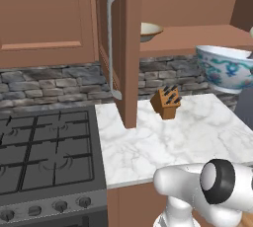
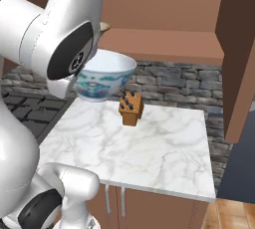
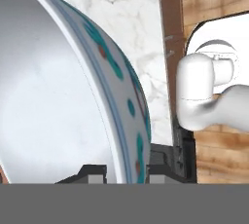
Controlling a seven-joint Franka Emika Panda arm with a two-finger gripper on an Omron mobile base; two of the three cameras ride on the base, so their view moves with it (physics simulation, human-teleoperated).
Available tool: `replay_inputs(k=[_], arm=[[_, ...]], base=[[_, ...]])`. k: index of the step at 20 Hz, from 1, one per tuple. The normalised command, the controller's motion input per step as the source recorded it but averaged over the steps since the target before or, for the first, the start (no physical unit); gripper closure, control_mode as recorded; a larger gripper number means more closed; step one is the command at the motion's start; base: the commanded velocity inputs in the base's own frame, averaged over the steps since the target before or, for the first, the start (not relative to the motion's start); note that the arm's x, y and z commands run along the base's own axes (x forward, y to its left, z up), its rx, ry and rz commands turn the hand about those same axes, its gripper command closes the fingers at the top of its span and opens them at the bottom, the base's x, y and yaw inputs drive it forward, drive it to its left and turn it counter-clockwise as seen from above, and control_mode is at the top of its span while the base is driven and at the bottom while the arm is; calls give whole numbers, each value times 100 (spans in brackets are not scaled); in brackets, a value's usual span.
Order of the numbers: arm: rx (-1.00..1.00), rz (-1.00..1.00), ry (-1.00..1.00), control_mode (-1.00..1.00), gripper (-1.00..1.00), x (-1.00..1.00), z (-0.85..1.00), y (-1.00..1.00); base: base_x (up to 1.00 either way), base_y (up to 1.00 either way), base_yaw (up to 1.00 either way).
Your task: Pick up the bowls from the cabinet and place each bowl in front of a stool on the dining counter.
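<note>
Gripper (image 3: 125, 172) jaws closed on the rim of the patterned bowl (image 3: 58, 96): in the hand view one dark fingertip sits inside the white wall, the other outside against the blue-green pattern. A rim pinch makes sense here, since the bowl is too wide to span across.

Patterned bowl (image 1: 225, 68) is out of the cabinet and carried in the air above the short marble worktop (image 1: 168, 137), roughly upright in both base views. From the right base view it hangs just behind the arm's big white link, above and left of the knife block (image 2: 131, 108), clear of it.

Cabinet door (image 1: 118, 48) stands open, edge toward me, its long silver handle facing the stove (image 1: 44, 157). I judge the bowl is held high and off to the right so it clears both the door and the knife block on the way out.

Beige bowl (image 1: 148, 31) sits on the cabinet shelf, just beyond the door edge, not yet fetched. In the right base view I make out a sliver of it behind the arm.

My reading: first bowl picked, neither bowl placed. Next the base has to drive to the dining counter. Risk to watch: a single-rim grip on a deep footed bowl could let it swing or slip during the drive, so I would keep motions gentle
</note>
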Motion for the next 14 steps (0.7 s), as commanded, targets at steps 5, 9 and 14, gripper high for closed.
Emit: replay_inputs(k=[5, 9, 14], arm=[[-1, 8, -3, -100, 100, -14, -39, 70], [-9, 0, -24, -100, 100, -10, -44, 14], [-5, -1, -26, -100, 100, -5, -32, 0]], base=[[0, 0, 0], [0, 0, 0], [0, 0, 0]])
